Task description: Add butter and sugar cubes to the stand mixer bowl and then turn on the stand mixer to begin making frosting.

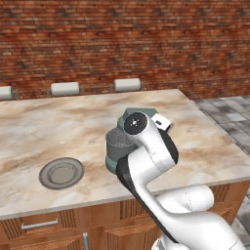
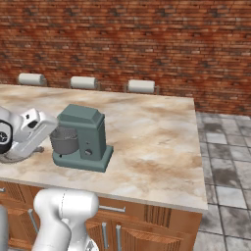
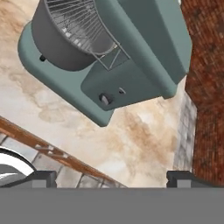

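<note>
White gripper (image 3: 111,179) with fingers spread wide and holding nothing, teal stand mixer (image 2: 84,135) on the marble counter (image 2: 152,142), dark stand mixer bowl (image 2: 64,141) under its head, grey plate (image 1: 61,172) beside it

Even, bright light falls over the whole kitchen with no clear source and no glare on the marble counter (image 2: 157,142). The stand mixer (image 2: 83,137) throws only a faint, soft shadow. The hand view is tilted; the textures look slightly soft throughout.
</note>
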Controlling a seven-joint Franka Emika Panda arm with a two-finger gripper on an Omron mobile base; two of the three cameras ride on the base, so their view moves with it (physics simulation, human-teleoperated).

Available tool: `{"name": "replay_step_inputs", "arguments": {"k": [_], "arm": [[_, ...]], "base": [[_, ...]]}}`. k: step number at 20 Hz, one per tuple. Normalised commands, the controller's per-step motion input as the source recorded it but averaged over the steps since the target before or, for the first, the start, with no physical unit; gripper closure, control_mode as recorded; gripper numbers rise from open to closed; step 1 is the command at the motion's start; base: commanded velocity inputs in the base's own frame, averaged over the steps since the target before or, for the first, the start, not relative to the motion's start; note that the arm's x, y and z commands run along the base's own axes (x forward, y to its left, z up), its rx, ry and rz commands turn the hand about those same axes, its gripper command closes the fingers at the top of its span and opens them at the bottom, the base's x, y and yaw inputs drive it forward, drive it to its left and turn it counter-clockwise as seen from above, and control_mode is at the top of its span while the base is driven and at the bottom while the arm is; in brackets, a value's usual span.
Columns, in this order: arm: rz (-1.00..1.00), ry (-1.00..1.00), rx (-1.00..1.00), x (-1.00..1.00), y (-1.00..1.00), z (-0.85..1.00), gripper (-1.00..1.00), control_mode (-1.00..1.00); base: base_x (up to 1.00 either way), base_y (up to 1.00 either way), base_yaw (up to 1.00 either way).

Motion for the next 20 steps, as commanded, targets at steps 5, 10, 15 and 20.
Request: {"name": "replay_step_inputs", "arguments": {"k": [5,10,15,20], "arm": [[0.00,0.00,-0.17,0.36,-0.13,-0.46,-1.00,-1.00],[0.00,0.00,-0.11,0.31,-0.31,-0.47,-1.00,-1.00],[0.01,0.00,-0.02,0.23,-0.37,-0.43,-1.00,-1.00],[0.00,0.00,0.00,0.27,-0.17,-0.33,-1.00,-1.00]], "base": [[0.00,0.00,0.00],[0.00,0.00,0.00],[0.00,0.00,0.00],[0.00,0.00,0.00]]}}
